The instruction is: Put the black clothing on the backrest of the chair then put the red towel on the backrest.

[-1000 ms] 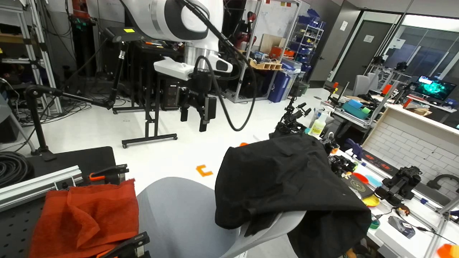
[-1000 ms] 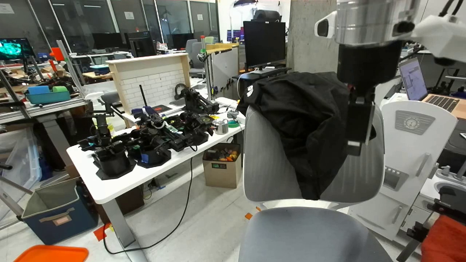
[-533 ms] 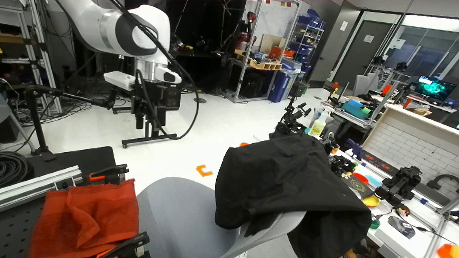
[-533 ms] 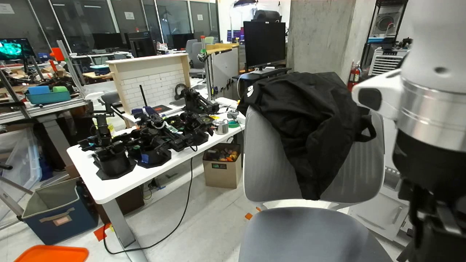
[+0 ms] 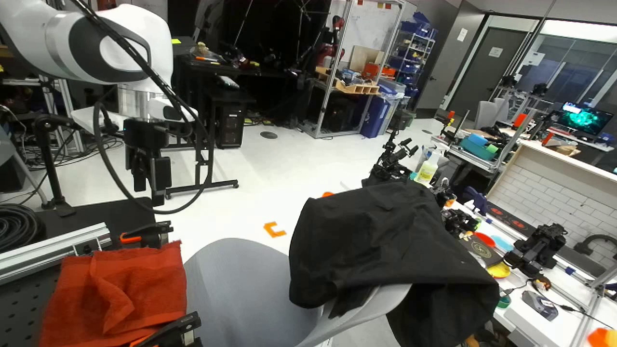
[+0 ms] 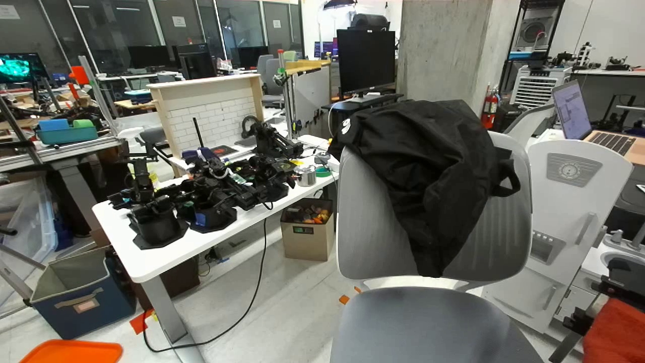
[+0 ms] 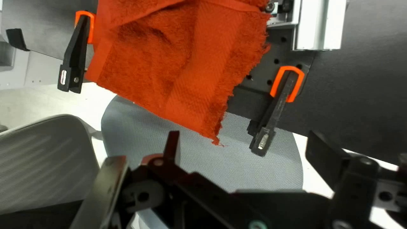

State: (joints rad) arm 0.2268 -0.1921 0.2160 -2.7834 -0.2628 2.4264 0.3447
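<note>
White floor (image 5: 274, 166) lies behind a black desk (image 5: 19, 308) at left, with the red towel (image 5: 115, 289) on it. Next, the jaws hang wide apart, holding nothing. Then comes a gray chair (image 5: 236, 284), black clothing (image 5: 381, 236) over its back.

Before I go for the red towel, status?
Jaws open, empty. Black clothing draped over backrest. Red towel overhanging perforated board. Clamps either side, might snag.

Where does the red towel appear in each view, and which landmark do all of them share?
In an exterior view: red towel at lower left.
In an exterior view: red towel cut off at lower right.
Wrist view: red towel at top, near centre.
Landmark shared: grey chair seat.
</note>
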